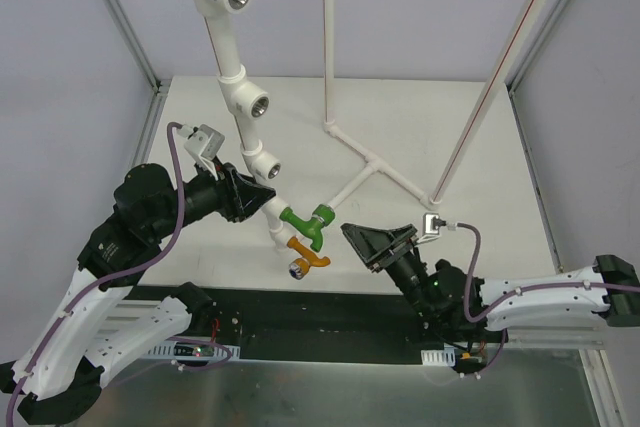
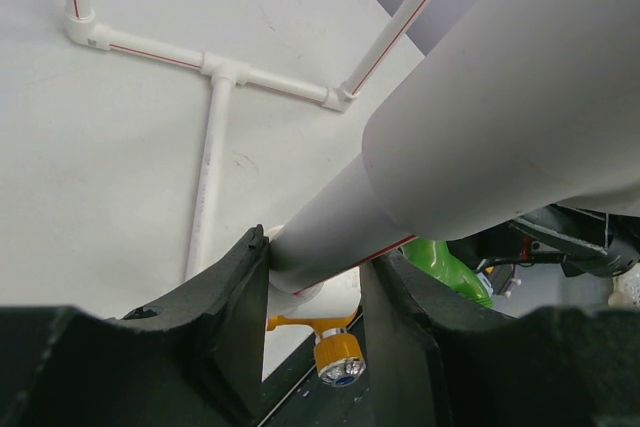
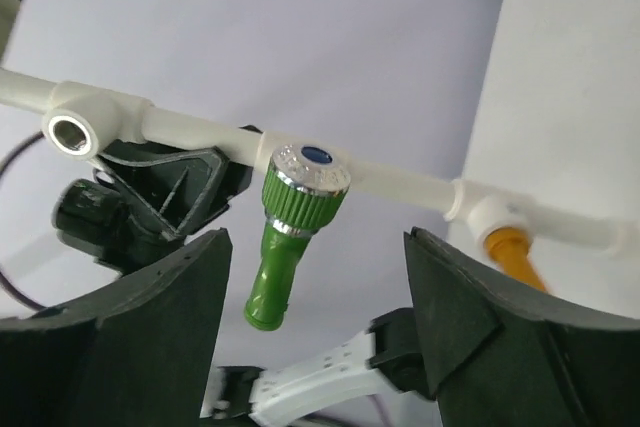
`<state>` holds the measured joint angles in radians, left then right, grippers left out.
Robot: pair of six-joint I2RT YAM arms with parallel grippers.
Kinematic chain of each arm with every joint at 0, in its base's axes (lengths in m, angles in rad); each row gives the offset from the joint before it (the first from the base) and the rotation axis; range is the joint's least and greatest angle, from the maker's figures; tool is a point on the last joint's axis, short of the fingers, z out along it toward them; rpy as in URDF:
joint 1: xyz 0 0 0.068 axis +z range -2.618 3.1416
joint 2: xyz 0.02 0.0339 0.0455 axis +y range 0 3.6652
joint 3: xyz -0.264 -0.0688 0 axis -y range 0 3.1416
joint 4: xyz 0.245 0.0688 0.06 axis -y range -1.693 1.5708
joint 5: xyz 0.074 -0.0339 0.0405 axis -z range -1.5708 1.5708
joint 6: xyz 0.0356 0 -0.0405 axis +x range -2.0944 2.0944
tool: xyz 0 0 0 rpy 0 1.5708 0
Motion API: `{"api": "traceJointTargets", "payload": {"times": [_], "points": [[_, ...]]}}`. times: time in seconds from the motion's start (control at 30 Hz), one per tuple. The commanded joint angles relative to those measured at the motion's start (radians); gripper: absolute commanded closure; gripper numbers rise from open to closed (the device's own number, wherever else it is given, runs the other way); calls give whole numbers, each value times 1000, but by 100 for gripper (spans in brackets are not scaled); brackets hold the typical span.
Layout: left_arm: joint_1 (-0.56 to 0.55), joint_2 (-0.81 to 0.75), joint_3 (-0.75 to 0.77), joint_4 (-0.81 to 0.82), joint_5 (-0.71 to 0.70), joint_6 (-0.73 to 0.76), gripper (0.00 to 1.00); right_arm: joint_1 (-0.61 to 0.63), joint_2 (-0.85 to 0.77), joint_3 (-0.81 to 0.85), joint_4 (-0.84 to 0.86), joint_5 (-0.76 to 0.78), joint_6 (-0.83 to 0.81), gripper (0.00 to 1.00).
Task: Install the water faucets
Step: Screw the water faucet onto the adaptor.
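Two taps at centre frame, green faucet (image 1: 305, 219) above orange faucet (image 1: 308, 262), sit on the white pipe (image 1: 232, 57); left fingers (image 1: 255, 197) clamp that pipe, right fingers (image 1: 380, 245) gape empty beside green.

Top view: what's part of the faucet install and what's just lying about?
Job:
- green faucet
- orange faucet
- white tee pipe that carries both
- thin red-striped pipe frame

Lying about:
- nothing
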<state>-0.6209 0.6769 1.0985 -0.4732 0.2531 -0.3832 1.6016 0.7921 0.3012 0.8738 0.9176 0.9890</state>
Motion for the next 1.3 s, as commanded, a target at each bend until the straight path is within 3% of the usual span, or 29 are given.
{"api": "traceJointTargets", "payload": {"times": [0.0, 0.1, 0.23, 0.27, 0.37, 0.5, 0.8, 1.27], "points": [[6, 27, -9, -39, -23, -85, 100, 1, -125, 64, -111, 12, -806, 23], [6, 26, -12, -38, -25, -85, 100, 1, -159, 61, -122, -155, -1453, 21], [6, 29, -9, -38, -18, -85, 100, -5, -214, -16, -194, -471, -2164, 16], [4, 30, -9, -39, -18, -85, 100, -12, -223, 4, -287, -515, -2199, 16], [6, 32, -6, -39, -15, -85, 100, -23, -191, 55, -230, -611, -2276, 16], [6, 32, -6, -38, -12, -89, 100, -25, -120, 154, -335, -637, -2432, 16], [6, 20, -15, -36, -18, -89, 100, -98, 65, 268, -337, -714, -2518, 16], [6, 0, -29, -36, -23, -88, 100, -203, 226, 286, -187, -775, -2402, 54]]}}
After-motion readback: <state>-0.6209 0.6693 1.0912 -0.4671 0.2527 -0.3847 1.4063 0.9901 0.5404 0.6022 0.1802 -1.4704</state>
